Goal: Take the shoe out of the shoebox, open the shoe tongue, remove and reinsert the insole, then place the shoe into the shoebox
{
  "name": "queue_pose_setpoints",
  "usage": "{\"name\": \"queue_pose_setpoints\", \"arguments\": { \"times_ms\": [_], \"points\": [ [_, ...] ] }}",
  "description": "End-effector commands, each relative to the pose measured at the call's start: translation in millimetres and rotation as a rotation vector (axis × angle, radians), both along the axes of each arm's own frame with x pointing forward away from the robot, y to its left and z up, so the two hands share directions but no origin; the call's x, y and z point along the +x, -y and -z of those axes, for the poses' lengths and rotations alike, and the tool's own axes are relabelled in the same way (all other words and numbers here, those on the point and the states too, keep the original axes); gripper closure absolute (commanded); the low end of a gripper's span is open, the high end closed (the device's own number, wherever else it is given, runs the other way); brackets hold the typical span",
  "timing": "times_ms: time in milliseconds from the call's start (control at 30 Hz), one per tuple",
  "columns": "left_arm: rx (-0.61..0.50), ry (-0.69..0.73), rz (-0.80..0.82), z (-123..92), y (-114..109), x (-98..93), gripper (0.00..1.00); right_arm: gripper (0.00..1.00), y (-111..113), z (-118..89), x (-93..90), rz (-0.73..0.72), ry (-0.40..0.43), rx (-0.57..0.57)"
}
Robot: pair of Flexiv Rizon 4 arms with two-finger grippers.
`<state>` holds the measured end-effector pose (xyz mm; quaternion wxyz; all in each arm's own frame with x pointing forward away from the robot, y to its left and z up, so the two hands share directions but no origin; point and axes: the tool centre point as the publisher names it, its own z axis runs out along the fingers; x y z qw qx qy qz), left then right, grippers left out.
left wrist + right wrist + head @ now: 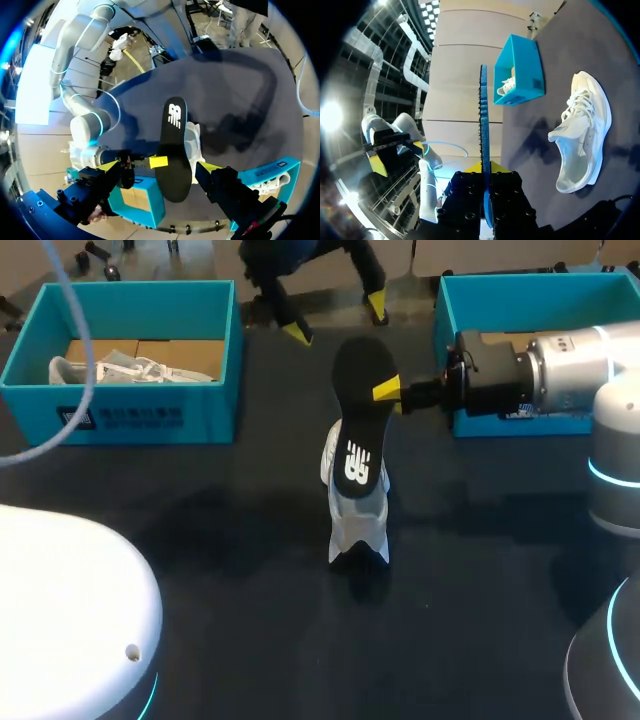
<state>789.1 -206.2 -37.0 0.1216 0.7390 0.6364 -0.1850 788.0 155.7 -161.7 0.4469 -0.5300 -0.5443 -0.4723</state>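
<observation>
Left gripper (pixel 337 320) hangs spread and empty at the far side, right of the left shoebox (pixel 120 415). Centre: insole (pixel 360 410) is held roughly flat, long axis roughly in line with the shoe (pixel 357 512) lying below it on the dark table (pixel 200 540). Right gripper (pixel 388 392) pinches the insole's side, in front of the right shoebox (pixel 447 320). Both boxes stand well apart from the shoe. Judgement: right arm reinserts, and the insole's near end must tip down into the opening.

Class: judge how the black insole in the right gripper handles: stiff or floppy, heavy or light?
The insole probably holds its shape: pinched at one side by the right gripper, it stays straight. Thin edge-on, so likely light.
</observation>
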Motion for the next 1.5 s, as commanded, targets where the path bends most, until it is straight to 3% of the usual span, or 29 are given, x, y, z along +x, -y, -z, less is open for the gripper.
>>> {"name": "queue_pose_setpoints", "arguments": {
  "times_ms": [33,1167,1500],
  "points": [
    [0.306,0.048,0.02,-6,6,3.2,0.0,1.0,-1,1,1.4,-0.003,-0.001,0.0],
    [0.265,0.066,0.022,-16,19,-0.2,0.0,1.0,-1,-2,0.5,-0.013,0.016,-0.005],
    [0.143,0.033,0.035,-8,13,-5.9,0.0,1.0,-2,-3,-1.7,-0.006,0.019,-0.006]
  ]
}}
